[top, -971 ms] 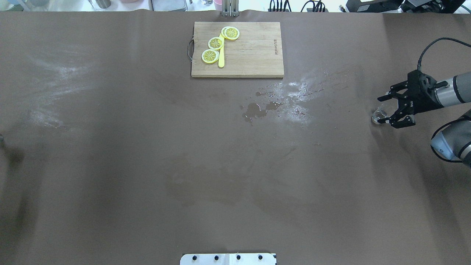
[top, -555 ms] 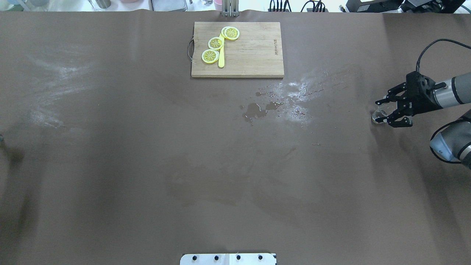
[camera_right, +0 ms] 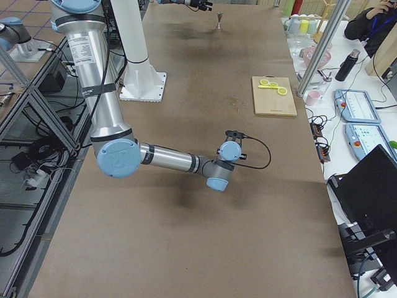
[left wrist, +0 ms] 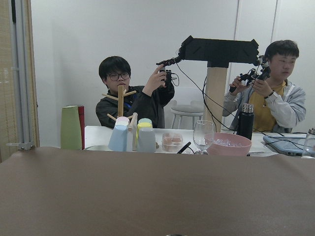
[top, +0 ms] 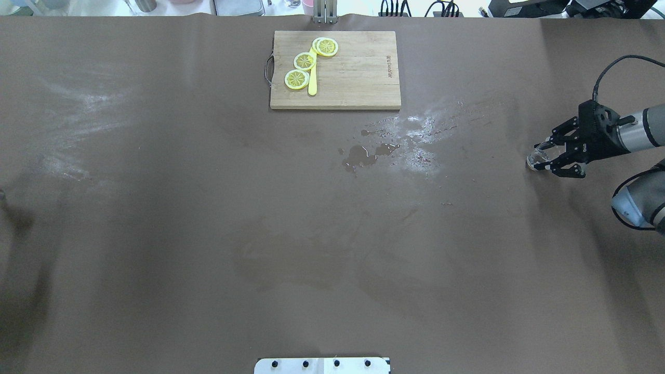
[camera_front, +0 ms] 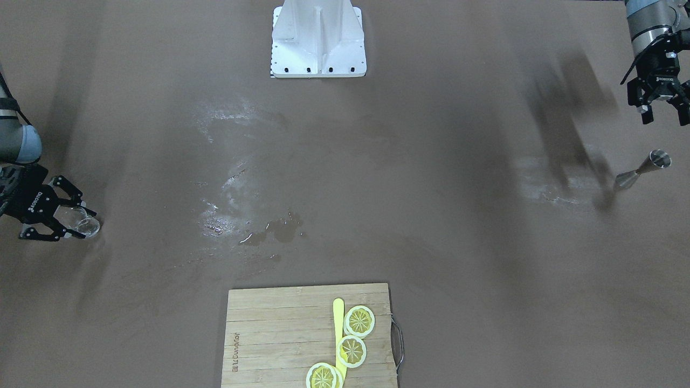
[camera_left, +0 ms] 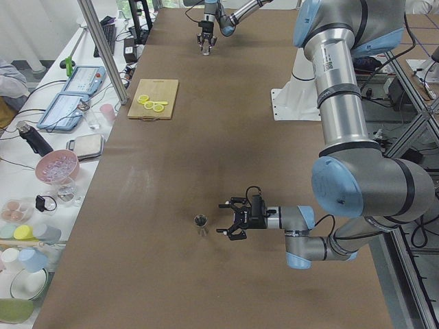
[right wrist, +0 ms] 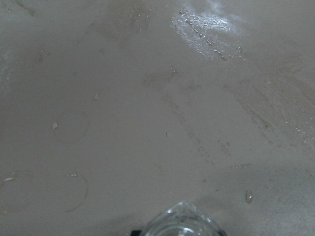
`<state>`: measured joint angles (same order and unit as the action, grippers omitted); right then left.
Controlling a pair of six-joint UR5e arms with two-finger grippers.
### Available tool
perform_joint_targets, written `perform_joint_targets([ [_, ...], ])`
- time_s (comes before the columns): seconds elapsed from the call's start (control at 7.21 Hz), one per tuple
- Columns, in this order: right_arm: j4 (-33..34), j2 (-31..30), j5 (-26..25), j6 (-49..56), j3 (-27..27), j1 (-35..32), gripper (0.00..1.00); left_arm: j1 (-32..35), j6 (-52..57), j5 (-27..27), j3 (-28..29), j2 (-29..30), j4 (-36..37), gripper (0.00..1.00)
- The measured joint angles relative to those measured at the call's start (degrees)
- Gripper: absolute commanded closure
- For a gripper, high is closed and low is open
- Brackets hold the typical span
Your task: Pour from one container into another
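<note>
The brown tabletop (top: 208, 234) shows a wet patch (top: 363, 155) and whitish smears near its middle. A cutting board (top: 358, 78) with lemon slices (top: 304, 61) lies at the far edge. The right end effector (top: 540, 156) straddles the glass cup (top: 533, 161) near the right edge, but I cannot tell whether it grips. The left end effector (camera_front: 666, 116) hangs spread near the standing jigger (camera_front: 644, 168). People (left wrist: 129, 98) sit behind a cluttered side bench (left wrist: 93, 132).

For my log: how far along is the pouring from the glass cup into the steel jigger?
Done: nothing poured. In hand: the right gripper flanks the small clear glass cup on the table; a firm grip cannot be confirmed. The left gripper hangs open near the silvery hourglass steel jigger. Left: lift, carry across, pour.
</note>
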<state>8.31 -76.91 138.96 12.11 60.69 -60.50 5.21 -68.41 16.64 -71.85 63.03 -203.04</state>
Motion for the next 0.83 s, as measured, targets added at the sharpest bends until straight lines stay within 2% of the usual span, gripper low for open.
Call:
perform_joint_targets([
  [0.14,0.03,0.05,0.05,0.01,-0.16,-0.2,0.67,-1.42,-0.04,-0.9,0.86,0.74,0.57,0.02],
  [0.28,0.06,0.08,0.09,0.0,-0.25,-0.32,0.78,-2.09,-0.05,-1.62,1.81,1.46,0.96,0.03],
  [0.42,0.38,0.19,0.2,-0.06,-0.26,-0.6,0.97,-2.92,-0.15,-2.61,2.61,2.16,1.6,0.03],
  [0.69,3.16,1.48,1.14,-0.18,-0.15,-2.23,1.0,-4.66,-4.55,-4.91,3.94,3.33,5.92,0.07],
  [0.83,4.07,2.73,1.5,-0.11,-0.01,-3.08,1.0,-4.89,-10.96,-6.37,4.75,3.74,11.38,0.06],
])
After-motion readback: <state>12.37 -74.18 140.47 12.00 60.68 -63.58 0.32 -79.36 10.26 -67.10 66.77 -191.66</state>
